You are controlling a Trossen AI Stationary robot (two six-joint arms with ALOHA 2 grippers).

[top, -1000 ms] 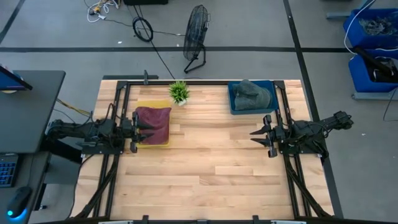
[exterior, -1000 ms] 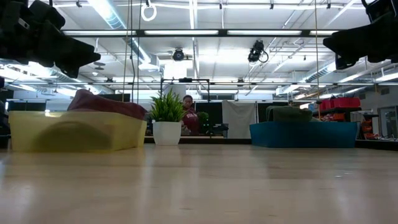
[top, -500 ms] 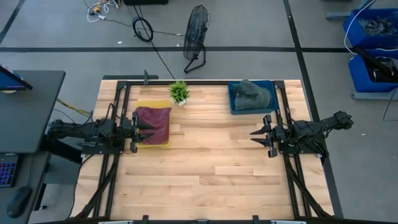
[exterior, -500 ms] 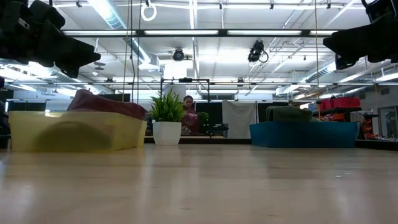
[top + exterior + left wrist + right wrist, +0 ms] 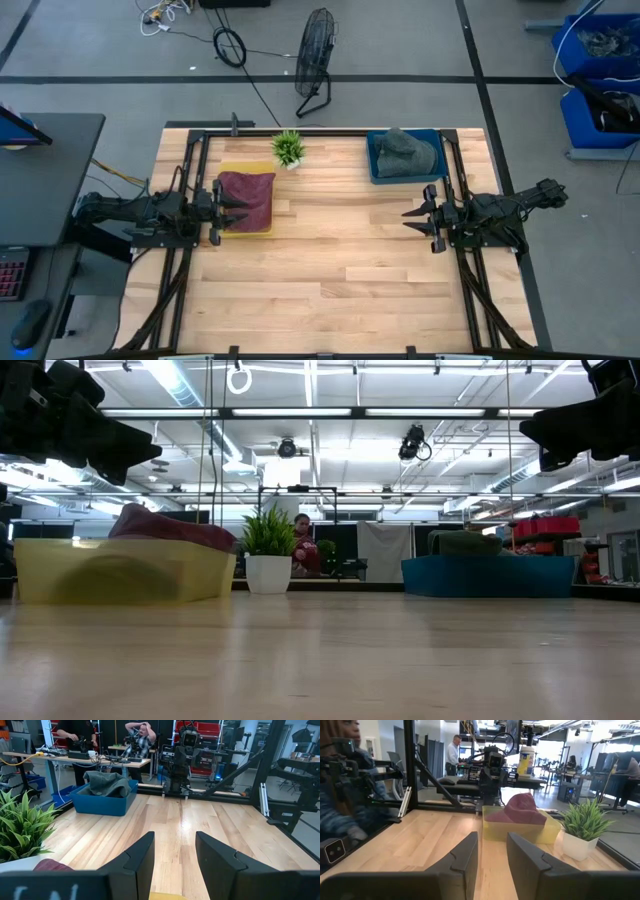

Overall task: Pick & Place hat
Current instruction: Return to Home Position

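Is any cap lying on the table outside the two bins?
No: the high view shows the red cap in the yellow bin, the gray cap in the blue bin, and only a potted plant on the table.

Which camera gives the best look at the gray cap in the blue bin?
The high view: it looks straight down on the gray cap, showing it lying inside the blue bin. The left wrist view shows the part heaped above the rim; the low view, only a hump over the wall; the right wrist view, nothing.
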